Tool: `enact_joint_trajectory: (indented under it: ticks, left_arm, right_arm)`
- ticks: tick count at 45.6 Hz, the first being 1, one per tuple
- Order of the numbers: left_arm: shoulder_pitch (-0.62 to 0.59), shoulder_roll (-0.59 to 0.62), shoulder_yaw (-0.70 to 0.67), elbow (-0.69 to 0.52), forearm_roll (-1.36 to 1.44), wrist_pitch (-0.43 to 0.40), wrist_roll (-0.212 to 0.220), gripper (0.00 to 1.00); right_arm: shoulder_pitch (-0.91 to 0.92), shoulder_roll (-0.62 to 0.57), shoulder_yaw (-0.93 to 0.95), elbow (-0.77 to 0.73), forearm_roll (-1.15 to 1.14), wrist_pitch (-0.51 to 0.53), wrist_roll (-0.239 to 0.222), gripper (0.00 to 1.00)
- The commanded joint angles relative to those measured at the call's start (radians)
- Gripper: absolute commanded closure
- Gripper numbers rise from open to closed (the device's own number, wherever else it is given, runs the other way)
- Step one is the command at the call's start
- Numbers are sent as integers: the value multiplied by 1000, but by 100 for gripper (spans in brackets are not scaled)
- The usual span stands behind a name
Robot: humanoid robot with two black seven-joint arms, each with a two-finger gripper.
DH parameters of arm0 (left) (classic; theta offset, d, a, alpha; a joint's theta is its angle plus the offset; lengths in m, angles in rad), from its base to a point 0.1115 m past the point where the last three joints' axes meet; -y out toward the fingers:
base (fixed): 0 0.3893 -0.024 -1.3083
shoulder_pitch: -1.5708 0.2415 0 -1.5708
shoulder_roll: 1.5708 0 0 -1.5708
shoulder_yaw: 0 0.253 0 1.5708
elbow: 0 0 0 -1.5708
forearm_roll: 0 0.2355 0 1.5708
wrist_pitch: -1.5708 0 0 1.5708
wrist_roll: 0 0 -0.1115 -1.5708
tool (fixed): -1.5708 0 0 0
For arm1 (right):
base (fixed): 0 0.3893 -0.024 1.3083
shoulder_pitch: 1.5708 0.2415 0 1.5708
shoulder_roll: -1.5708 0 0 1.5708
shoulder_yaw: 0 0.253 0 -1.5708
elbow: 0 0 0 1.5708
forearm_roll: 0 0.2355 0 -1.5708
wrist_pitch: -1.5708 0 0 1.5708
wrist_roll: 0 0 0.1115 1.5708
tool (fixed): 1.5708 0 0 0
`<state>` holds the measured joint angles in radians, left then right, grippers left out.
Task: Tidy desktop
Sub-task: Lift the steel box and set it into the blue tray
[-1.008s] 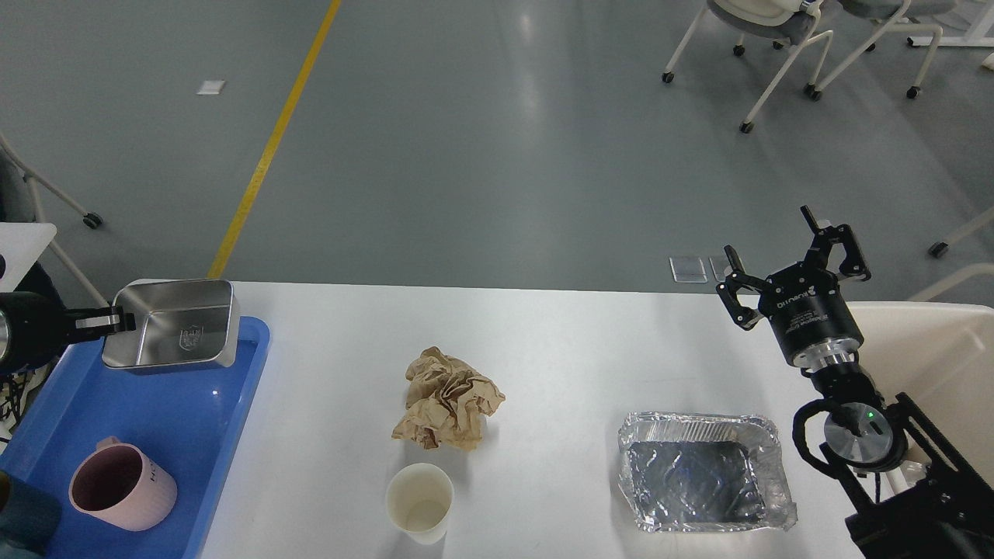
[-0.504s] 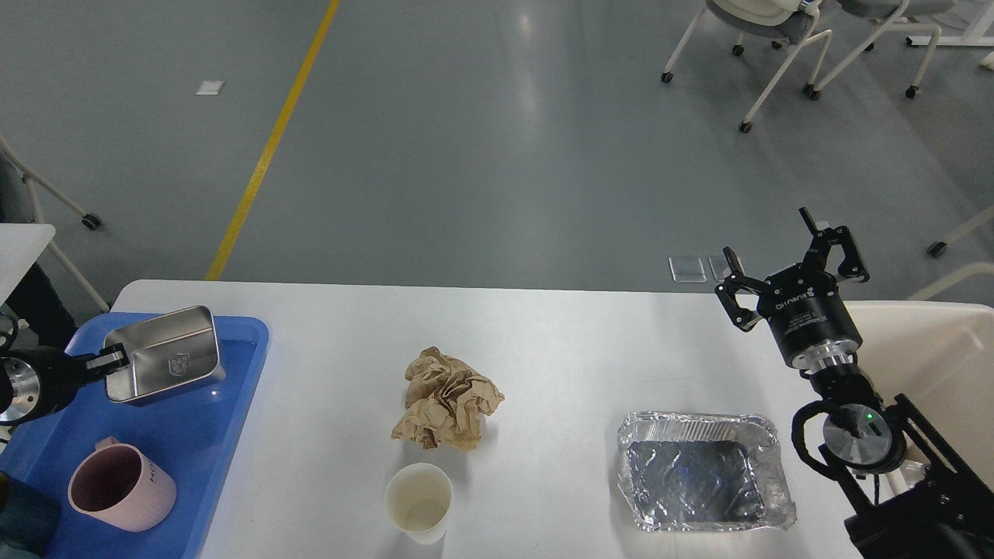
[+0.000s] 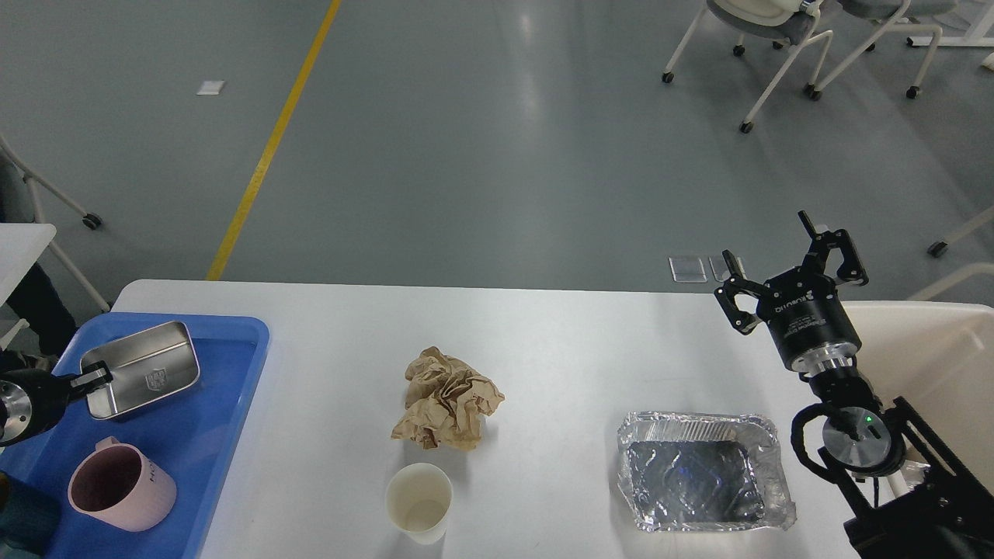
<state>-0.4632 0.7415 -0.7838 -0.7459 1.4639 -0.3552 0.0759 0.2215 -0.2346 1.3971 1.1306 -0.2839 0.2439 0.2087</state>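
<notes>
The white desktop [image 3: 559, 349] carries a crumpled brown paper [image 3: 448, 400], a white paper cup [image 3: 419, 501] and a foil tray [image 3: 703, 481]. At the far left my left gripper [image 3: 95, 377] is shut on the rim of a steel box [image 3: 141, 378], tilted low over the blue tray [image 3: 210, 435]. A pink mug [image 3: 120, 485] stands in that tray. My right gripper [image 3: 792, 260] is raised at the right side, open and holding nothing, beside the cream bin [image 3: 940, 365].
Beyond the table's far edge is grey floor with a yellow line [image 3: 272, 140]. Office chairs [image 3: 776, 46] stand at the back right. A small white table corner [image 3: 23, 241] shows at the far left.
My left gripper has carried the steel box down and toward me, lowering it into the blue tray. The right arm has barely moved.
</notes>
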Motion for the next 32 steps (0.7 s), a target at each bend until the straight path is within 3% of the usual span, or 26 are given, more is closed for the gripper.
enact_joint_trajectory:
  ticks: [1,6,14,25,32]
  left_arm:
    - [0,-10,0,2,3,21,-1,29]
    - [-3,-4,6,2,-7,21,-8,23]
    - [-22,-1,-17,-3,-60,5,-11,3]
    - [-117,44,-55,-13,-666,22,-8,3]
    - [-126,42,-155,-61,-1026,48,-10,3]
  right_arm:
    - [-1,-2,0,-3,0,0,0,0]
    - [-1,-2,-1,-5,0,0,0,0]
    - [-2,-2,-1,-5,0,0,0,0]
    - [1,-5,-7,-3,-3,-2,0,0]
    - [3,-5,-6,-9,-67,-5,0,0]
